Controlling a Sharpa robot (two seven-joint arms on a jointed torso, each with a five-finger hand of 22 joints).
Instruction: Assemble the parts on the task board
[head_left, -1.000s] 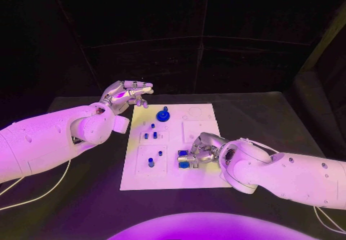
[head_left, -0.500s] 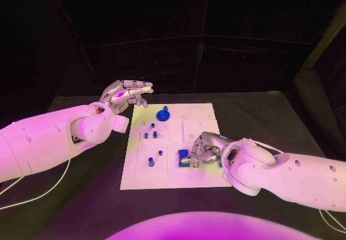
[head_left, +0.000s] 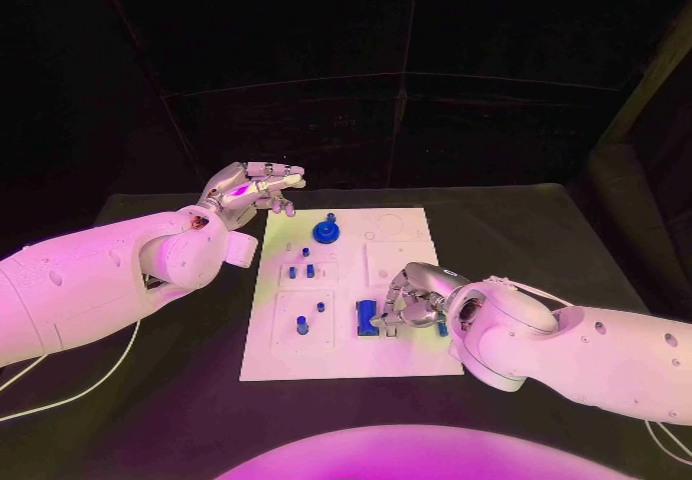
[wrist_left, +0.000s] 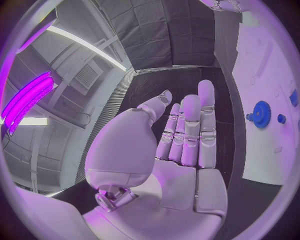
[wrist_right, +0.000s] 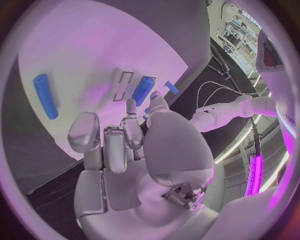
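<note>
The white task board lies mid-table. A blue gear stands at its far end, also seen in the left wrist view. Small blue pegs stand further in, and another peg nearer me. My right hand hovers over the board with curled fingers, its fingertips above a blue block. The right wrist view shows that block just past the fingertips; they do not grip it. My left hand hangs raised beyond the board's far left corner, palm bare.
A blue cylinder lies flat on the board, away from my right hand. An unfilled narrow slot sits beside the blue block. Black table surrounds the board on all sides.
My right hand has edged slightly toward me and to the right, so the blue block now shows as one long piece. The left hand has stayed where it was.
</note>
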